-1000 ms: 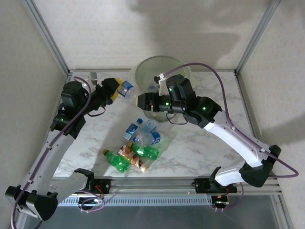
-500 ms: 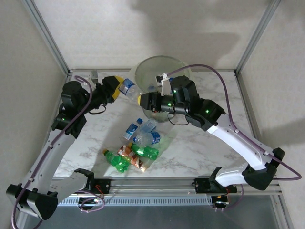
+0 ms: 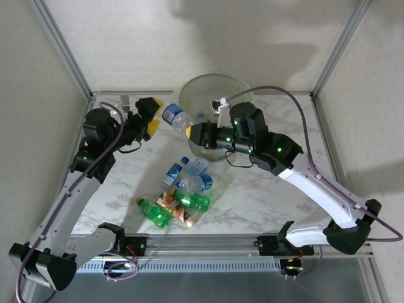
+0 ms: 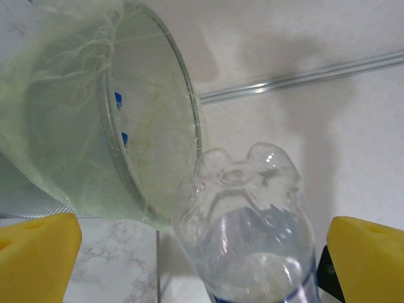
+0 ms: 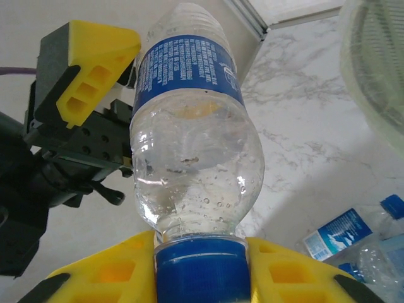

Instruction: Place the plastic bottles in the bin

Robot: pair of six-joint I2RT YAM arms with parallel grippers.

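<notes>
So the left tool [image 3: 152, 115] has just popped wide open off the clear bottle [image 3: 175, 116], now held by its blue cap [image 5: 201, 278] in the clamped right tool [image 3: 190, 131], beside the bin [image 3: 218, 76], so handover looks done, dump next

No legible text on the bottle [image 5: 196, 158]

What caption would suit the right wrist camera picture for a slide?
The right gripper clamps a clear, blue-labelled bottle by its blue cap, the left gripper standing open beyond it.
</notes>
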